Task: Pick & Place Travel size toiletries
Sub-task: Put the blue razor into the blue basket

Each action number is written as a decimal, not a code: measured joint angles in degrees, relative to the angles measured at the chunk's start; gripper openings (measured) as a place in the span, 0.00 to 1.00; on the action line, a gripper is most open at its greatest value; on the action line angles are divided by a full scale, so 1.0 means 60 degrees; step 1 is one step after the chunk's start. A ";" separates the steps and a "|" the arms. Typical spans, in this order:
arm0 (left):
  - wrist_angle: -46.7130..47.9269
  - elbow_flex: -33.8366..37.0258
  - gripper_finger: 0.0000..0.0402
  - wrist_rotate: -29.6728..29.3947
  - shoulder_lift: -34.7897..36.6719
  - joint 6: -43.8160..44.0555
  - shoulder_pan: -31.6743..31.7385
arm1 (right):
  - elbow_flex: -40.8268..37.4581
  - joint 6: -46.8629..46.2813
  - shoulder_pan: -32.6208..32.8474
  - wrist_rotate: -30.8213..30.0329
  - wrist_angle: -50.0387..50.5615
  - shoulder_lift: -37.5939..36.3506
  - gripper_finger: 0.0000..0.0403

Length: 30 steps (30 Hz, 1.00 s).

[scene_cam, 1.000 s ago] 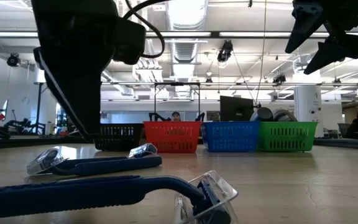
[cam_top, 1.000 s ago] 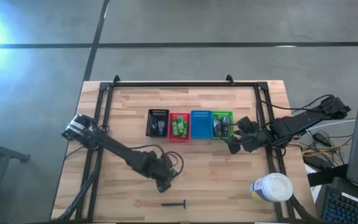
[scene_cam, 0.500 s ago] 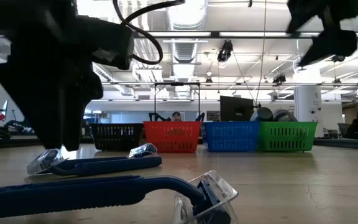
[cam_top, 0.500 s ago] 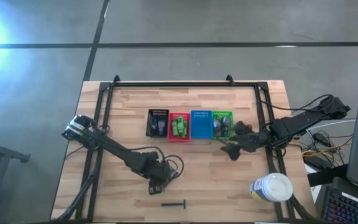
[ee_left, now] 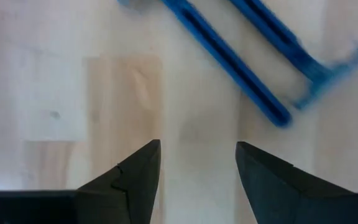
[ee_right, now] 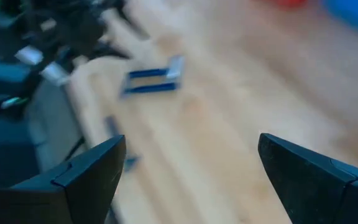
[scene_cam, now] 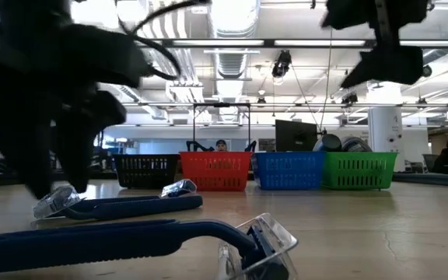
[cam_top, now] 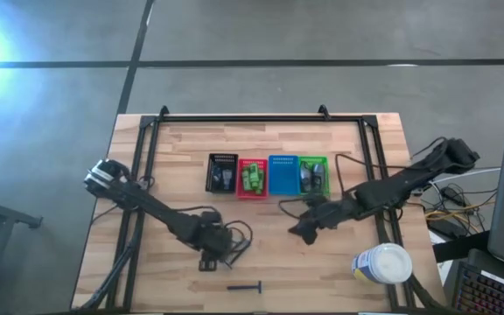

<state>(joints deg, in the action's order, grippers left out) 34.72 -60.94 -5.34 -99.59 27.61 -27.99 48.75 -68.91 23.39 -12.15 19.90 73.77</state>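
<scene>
Lying flat on the bench near its front edge: two blue razors (scene_cam: 115, 207) side by side, clear-capped heads pointing opposite ways. Sitting sorted in the baskets: green packets (cam_top: 252, 178), grey tubes (cam_top: 310, 178), dark pieces (cam_top: 222, 178).

Probably a lab; exposed ceiling ducts (scene_cam: 232, 58), monitors (scene_cam: 295, 135).

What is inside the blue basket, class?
From above, the blue basket shows only its bare blue floor. From table height, its mesh wall hides the inside, so that view confirms nothing.
</scene>
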 joint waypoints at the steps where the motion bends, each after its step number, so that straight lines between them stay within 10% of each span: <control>1: -0.0252 0.0247 0.53 -0.0053 0.0178 -0.0073 -0.0129 | 0.0021 0.0090 0.0037 0.0281 -0.0510 0.0230 0.90; 14: -0.1769 0.3211 0.53 -0.1524 0.3351 0.1814 -0.0988 | 0.2486 0.0428 0.0305 0.3012 -0.1841 0.3939 0.89; 30: -0.1833 0.4278 0.53 -0.2204 0.4499 0.2132 -0.1015 | 0.8941 0.6065 0.0833 0.2454 0.3790 0.8585 0.73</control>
<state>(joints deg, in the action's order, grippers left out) 23.73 -35.27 -18.57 -72.60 40.40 -34.09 102.40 -32.52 28.39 2.57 42.64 125.28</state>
